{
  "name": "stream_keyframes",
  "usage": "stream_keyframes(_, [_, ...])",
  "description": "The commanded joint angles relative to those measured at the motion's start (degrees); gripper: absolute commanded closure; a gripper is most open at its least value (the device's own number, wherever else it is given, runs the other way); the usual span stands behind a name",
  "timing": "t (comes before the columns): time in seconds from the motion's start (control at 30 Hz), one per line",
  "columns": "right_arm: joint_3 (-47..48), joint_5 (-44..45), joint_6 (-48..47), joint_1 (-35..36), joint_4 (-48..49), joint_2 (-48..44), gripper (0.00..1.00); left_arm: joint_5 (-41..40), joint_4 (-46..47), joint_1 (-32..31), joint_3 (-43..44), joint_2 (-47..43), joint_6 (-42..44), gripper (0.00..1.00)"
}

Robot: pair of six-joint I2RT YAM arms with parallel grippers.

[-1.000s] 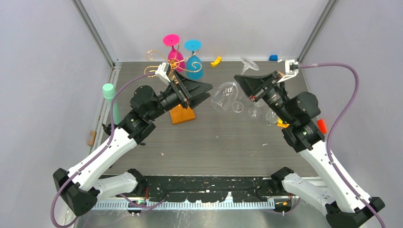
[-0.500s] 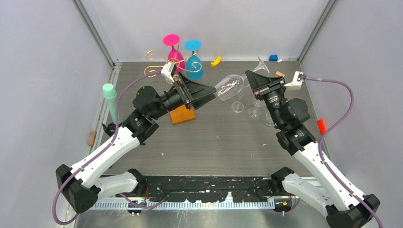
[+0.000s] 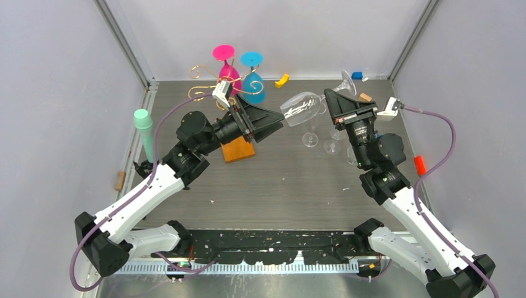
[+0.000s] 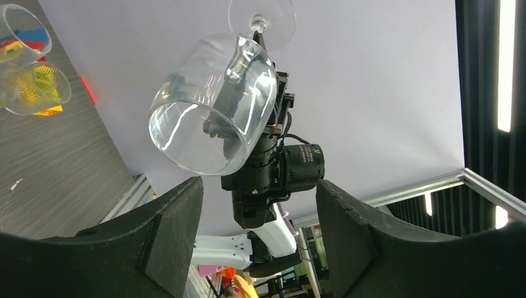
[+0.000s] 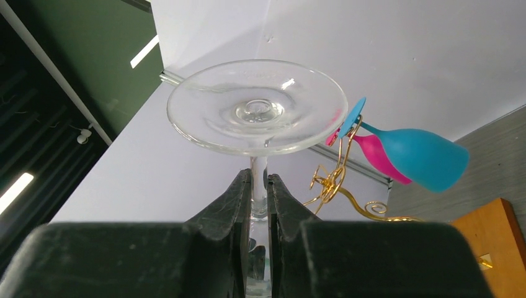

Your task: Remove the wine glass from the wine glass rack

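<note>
The right claw (image 5: 259, 181) is squeezing shut on the thin stem of a clear wine glass (image 5: 257, 108), just under its round foot. Only the right wrist view is showing that pinch up close. The top view is showing the clear wine glass (image 3: 301, 107) tipping sideways in the air, well away from the wine glass rack (image 3: 205, 84), with its bowl pointing at the left claw (image 3: 273, 118). The left wrist view is looking into the open mouth of the bowl, and the left claw's two fingers (image 4: 167, 230) are standing wide apart with nothing between them. Two coloured glasses are hanging upside down on the gold wires, one pink glass (image 3: 226, 68) and one blue glass (image 3: 253, 81). At least two more clear glasses (image 3: 310, 140) are sitting on the table (image 3: 279, 186) near the right arm
</note>
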Motion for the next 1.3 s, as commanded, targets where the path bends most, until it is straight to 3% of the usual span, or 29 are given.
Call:
stream_keyframes(0.0, [0.55, 0.86, 4.18, 0.05, 5.59, -1.08, 1.0, 0.19, 2.38, -0.47, 3.84, 0.65, 0.85, 0.33])
stream_keyframes(0.4, [-0.78, -2.9, 9.28, 0.05, 5.95, 0.59, 1.0, 0.11, 3.78, -1.8, 7.36, 4.42, 1.55, 0.5])
stream_keyframes(0.53, [-2.0, -2.9, 9.54, 0.05, 6.02, 0.65, 1.0, -0.93, 4.89, -2.4, 7.43, 4.54, 2.02, 0.64])
stream_keyframes(0.7, [-2.69, -3.17, 9.79, 0.05, 5.95, 0.73, 1.0, -2.23, 4.63, -2.49, 7.35, 4.2, 4.22, 0.99])
stream_keyframes(0.87, [-2.82, -3.7, 9.7, 0.05, 5.54, 0.51, 0.99, -3.74, 1.73, -2.58, 7.54, 3.49, 7.89, 1.0])
stream_keyframes(0.9, [-2.82, -3.75, 9.63, 0.05, 5.37, 0.44, 0.97, -4.09, 1.05, -2.58, 7.66, 3.4, 8.97, 1.0])
stream_keyframes(0.93, [-2.82, -3.82, 9.46, 0.05, 5.22, 0.37, 0.88, -4.34, 0.23, -2.58, 7.98, 3.26, 9.95, 1.0])
stream_keyframes(0.97, [-2.71, -3.93, 9.29, 0.05, 4.8, 0.2, 0.71, -4.73, -1.11, -2.58, 8.52, 3.01, 12.66, 1.0])
stream_keyframes(1.0, [-2.71, -3.95, 9.2, 0.05, 4.58, 0.12, 0.71, -4.81, -1.79, -2.58, 8.63, 2.91, 13.17, 1.0])
stream_keyframes(1.1, [-2.57, -4.45, 7.96, 0.05, 2.84, -0.74, 0.43, -5.62, -7.2, -2.58, 10.78, 2.41, 18.29, 1.0])
stream_keyframes(1.17, [-2.58, -4.63, 7.3, 0.05, 0.7, -1.81, 0.35, -6.37, -12.49, -2.58, 12.71, 1.97, 23.14, 1.0])
stream_keyframes(1.27, [-2.47, -5.32, 6.95, 0.08, -4.44, -3.6, 0.3, -7.01, -22.03, -2.63, 15.94, 1.29, 28.26, 1.0])
